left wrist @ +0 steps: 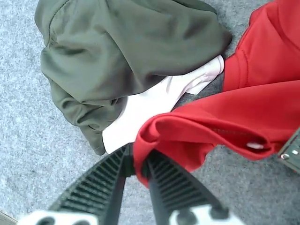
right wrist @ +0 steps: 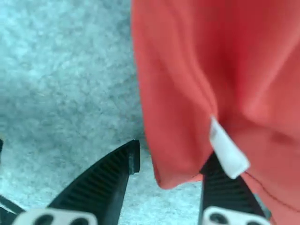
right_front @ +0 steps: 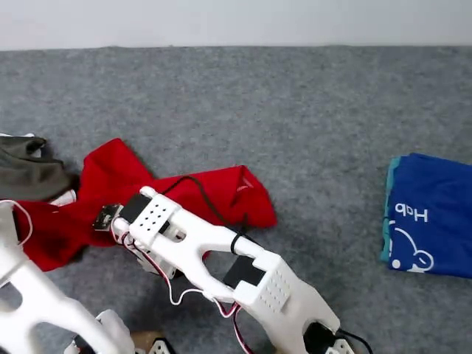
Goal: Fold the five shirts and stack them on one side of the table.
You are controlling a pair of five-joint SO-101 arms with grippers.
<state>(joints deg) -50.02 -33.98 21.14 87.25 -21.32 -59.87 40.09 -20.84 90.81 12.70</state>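
Two pincers: the left pincer (left wrist: 137, 161) is clamped on a bunched fold of the red shirt (left wrist: 262, 108); the right pincer (right wrist: 171, 161) stands wide, that shirt's hem between its jaws, gripping nothing.
Slip risk: we judge the left hold thin, a pinch of rolled edge only; a quick lift could pull it free.
Tag risk: a white tag (right wrist: 228, 152) sits on the hem by one right jaw; closing there might catch the tag or a single layer, and we would expect the shirt to twist.
Drag risk: the olive shirt (left wrist: 126, 47) and a pale shirt (left wrist: 140, 112) lie right against the red shirt's edge; we think a pull on the red one could carry them along.
Cable risk: a black cable (right_front: 193, 178) arcs over the red shirt; we fear it could snag cloth on a lift.
Red shirt: crumpled, unfolded, sleeves splayed, lying on the grey worktop (right_front: 295, 110).
Blue shirt (right_front: 435, 214): folded, well apart from the red shirt, on the side away from the olive one; we take it for the stack's start.
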